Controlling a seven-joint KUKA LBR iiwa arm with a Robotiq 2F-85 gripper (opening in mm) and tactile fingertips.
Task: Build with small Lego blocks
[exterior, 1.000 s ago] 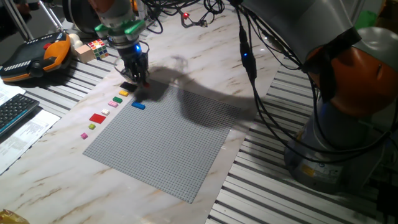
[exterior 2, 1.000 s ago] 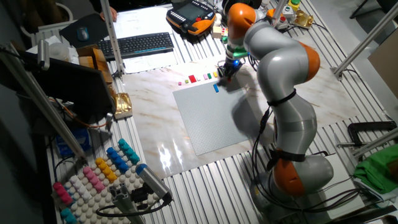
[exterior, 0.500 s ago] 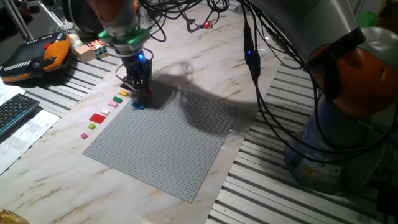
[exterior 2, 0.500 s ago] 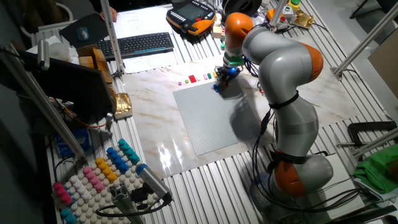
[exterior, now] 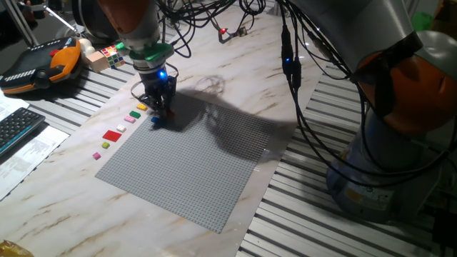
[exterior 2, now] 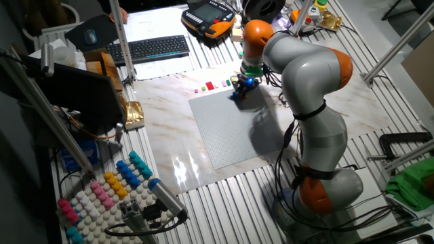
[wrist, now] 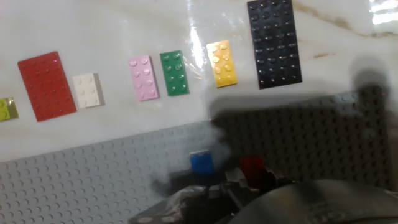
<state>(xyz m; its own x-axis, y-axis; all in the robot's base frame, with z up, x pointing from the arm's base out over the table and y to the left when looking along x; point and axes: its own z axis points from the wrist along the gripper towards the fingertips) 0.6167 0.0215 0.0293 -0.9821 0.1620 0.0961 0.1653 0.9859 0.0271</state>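
My gripper (exterior: 164,113) hangs low over the far left corner of the grey baseplate (exterior: 186,164), shut on a small red brick (wrist: 252,167). The red brick sits just right of a small blue brick (wrist: 201,162) that rests on the baseplate (wrist: 93,180). The fingers are a dark blur at the bottom of the hand view. On the marble beside the plate lies a row of bricks: black (wrist: 274,42), yellow (wrist: 222,63), green (wrist: 174,73), pink (wrist: 143,78), white (wrist: 87,90) and a larger red plate (wrist: 46,86). The other fixed view shows the gripper (exterior 2: 239,91) at the same corner.
A Rubik's cube (exterior: 111,55) and an orange teach pendant (exterior: 39,64) lie beyond the brick row, and a keyboard (exterior: 18,125) is at the left. Cables hang over the back of the table. A rack of coloured pegs (exterior 2: 108,190) stands far from the plate.
The gripper has moved from beside the brick row onto the baseplate corner and lowered next to the blue brick, carrying the red brick along.
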